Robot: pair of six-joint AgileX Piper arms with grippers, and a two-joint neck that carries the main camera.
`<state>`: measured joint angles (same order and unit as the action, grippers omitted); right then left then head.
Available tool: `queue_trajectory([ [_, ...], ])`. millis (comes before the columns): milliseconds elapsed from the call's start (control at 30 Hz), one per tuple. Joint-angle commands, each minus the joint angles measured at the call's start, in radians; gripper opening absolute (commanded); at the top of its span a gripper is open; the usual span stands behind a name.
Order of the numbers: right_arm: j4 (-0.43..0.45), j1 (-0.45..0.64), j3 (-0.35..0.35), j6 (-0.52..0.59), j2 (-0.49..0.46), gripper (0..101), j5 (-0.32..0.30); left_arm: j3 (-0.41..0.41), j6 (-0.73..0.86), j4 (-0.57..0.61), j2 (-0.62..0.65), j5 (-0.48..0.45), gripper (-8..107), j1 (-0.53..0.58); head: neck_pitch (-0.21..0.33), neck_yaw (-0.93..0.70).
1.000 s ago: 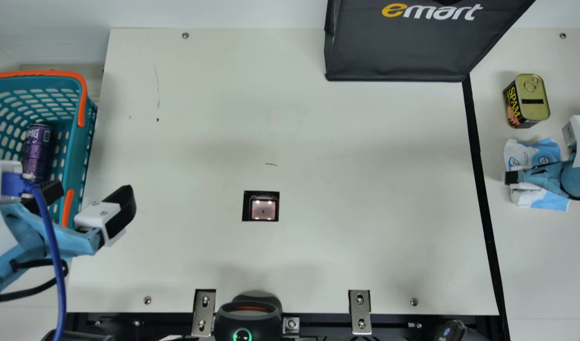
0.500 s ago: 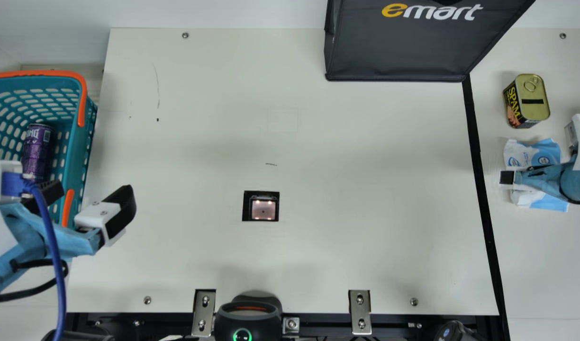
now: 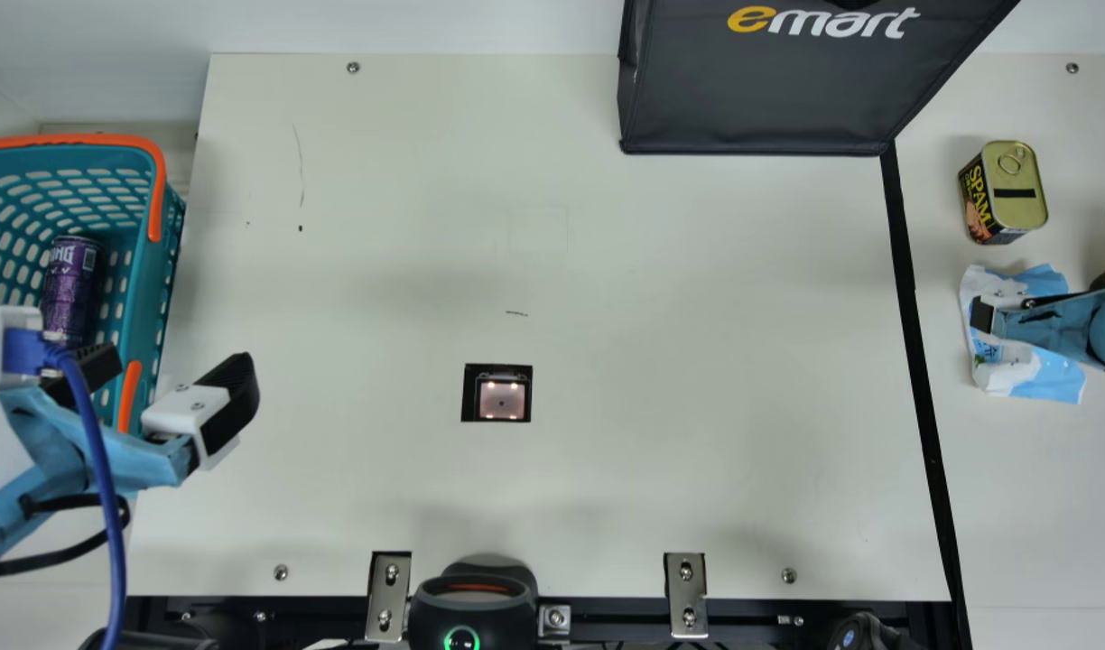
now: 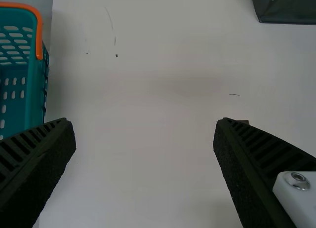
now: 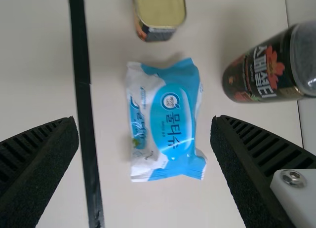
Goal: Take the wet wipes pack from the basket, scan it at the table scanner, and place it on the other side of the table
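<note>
Wet wipes pack flat, right of the black strip, just beside the tin; right gripper above it, its 2 fingers spread and holding nothing, left gripper likewise spread and empty by the basket. Pack not yet grasped: best lower straight down, fingers kept wide, then grip (dark jar near; a sideways sweep could tip it).

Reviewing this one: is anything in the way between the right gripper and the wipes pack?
Nothing visible is between the open right gripper and the wipes pack. The gold-topped can and the dark bottle stand off to the pack's sides.
</note>
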<state>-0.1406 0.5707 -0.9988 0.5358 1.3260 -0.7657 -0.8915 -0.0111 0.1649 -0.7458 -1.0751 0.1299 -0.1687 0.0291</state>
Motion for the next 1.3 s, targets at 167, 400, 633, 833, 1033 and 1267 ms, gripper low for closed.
queue_trajectory([
  [167, -0.085, -0.043, -0.021, 0.033, -0.07, 95, -0.075, 0.0, 0.0, 0.0, 0.0, 0.0, 90, 0.0, 0.03, -0.002],
  [400, -0.155, -0.095, -0.039, 0.054, -0.146, 95, -0.154, 0.0, 0.0, 0.0, 0.0, 0.0, 90, 0.0, 0.03, -0.002],
  [633, -0.188, -0.134, -0.044, 0.06, -0.198, 95, -0.209, 0.0, 0.0, 0.0, 0.0, 0.0, 90, 0.0, 0.03, -0.002],
  [833, -0.185, -0.134, -0.045, 0.061, -0.201, 95, -0.212, 0.0, 0.0, 0.0, 0.0, 0.0, 90, 0.0, 0.03, -0.002],
  [1033, -0.125, -0.213, -0.075, -0.044, -0.268, 95, -0.253, -0.105, 0.004, -0.047, -0.003, -0.046, 90, -0.034, 0.03, -0.002],
  [1267, -0.056, -0.305, -0.111, -0.166, -0.346, 95, -0.301, -0.227, 0.008, -0.101, -0.007, -0.101, 90, -0.074, 0.03, -0.002],
])
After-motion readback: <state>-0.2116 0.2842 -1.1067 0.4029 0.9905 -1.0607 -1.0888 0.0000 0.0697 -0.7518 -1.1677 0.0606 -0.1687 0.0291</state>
